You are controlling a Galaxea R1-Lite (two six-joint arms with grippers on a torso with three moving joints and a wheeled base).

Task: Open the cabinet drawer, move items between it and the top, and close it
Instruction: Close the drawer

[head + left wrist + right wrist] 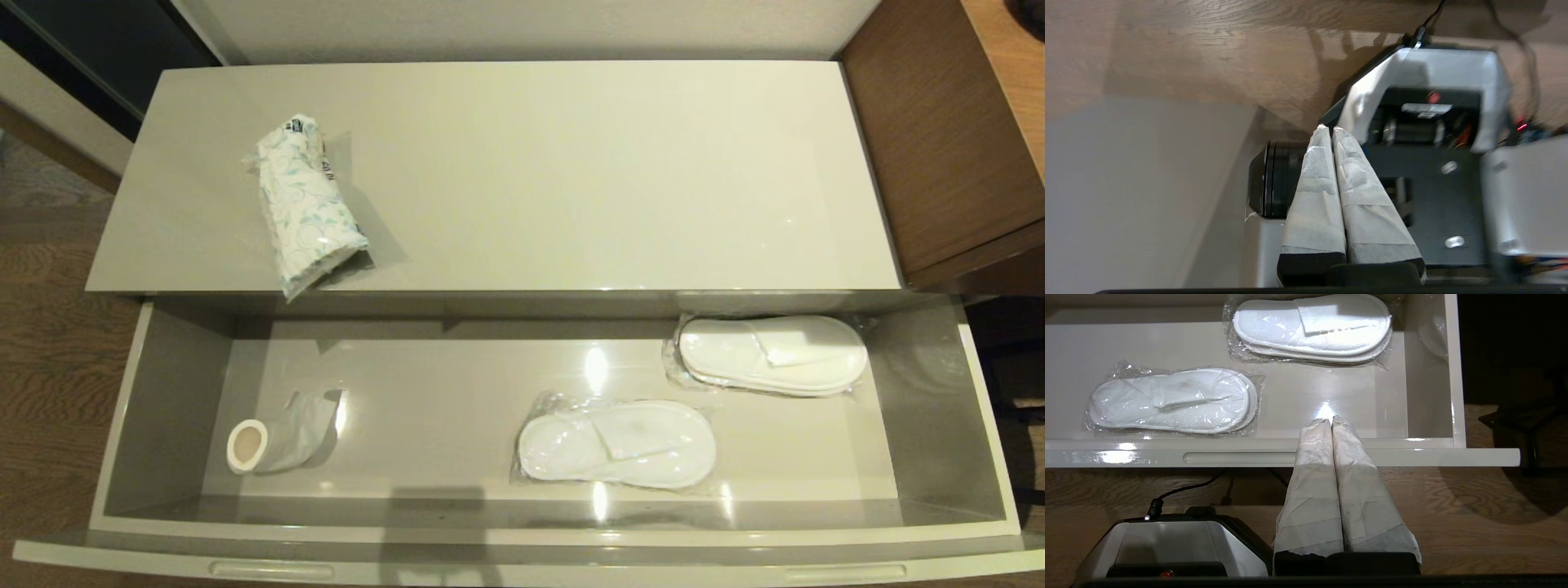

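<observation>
The cabinet drawer (163, 392) stands pulled fully out below the top (571, 163), its cream front (1412, 456) with a slot handle showing in the right wrist view. The tissue pack (306, 204), white with pale blue swirls, lies on the left part of the top near its front edge. Neither arm appears in the head view. My right gripper (1330, 421) is shut and empty, just in front of the drawer's front near its right end. My left gripper (1327, 129) is nearly shut, held high beside the robot's base (1437, 171) over the floor.
Inside the drawer lie two plastic-wrapped pairs of white slippers (618, 443) (772, 353) and a small wrapped roll (273, 441) at the left. Brown wood-grain furniture (947, 131) stands to the right of the cabinet. Wooden floor (41, 327) lies on the left.
</observation>
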